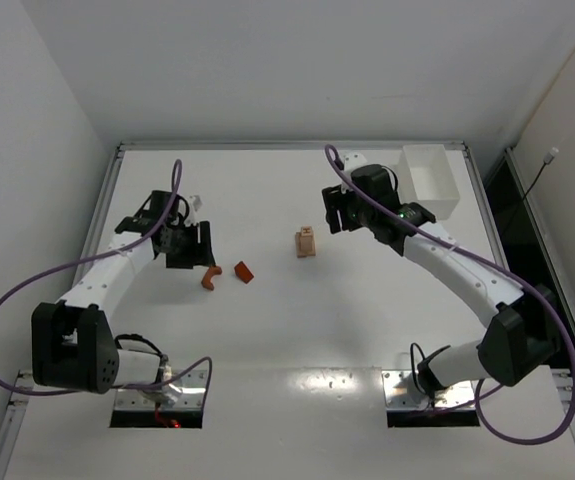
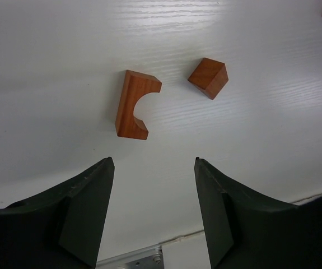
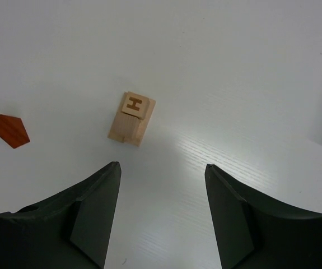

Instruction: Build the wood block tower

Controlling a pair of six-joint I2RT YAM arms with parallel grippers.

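White wood-grain table point(image 1: 287, 340) spreads under everything, with the two arms bent out over it and a white bin point(image 1: 429, 180) sitting behind the right arm's wrist, well away from the blocks. The left gripper point(image 2: 152, 162) hangs over the table with its jaws spread wide and nothing between them; the right gripper point(image 3: 162, 167) hangs the same way, fingers parted and empty. The wood block tower point(image 3: 133, 119) stands out ahead of the right jaws, a little toward the left finger and clear of both. It is a short pale tan stack, with a cube marked H on top. The other wood blocks are loose. A reddish-brown arch point(image 2: 134, 105) lies on its side just ahead of the left jaws, nearer the left finger than the right, touching neither. A reddish-brown wedge point(image 2: 208, 78) lies near it, a bit farther out and toward the right finger's side. From the right wrist, that wedge shows far off beyond the left finger — well apart from the tower.
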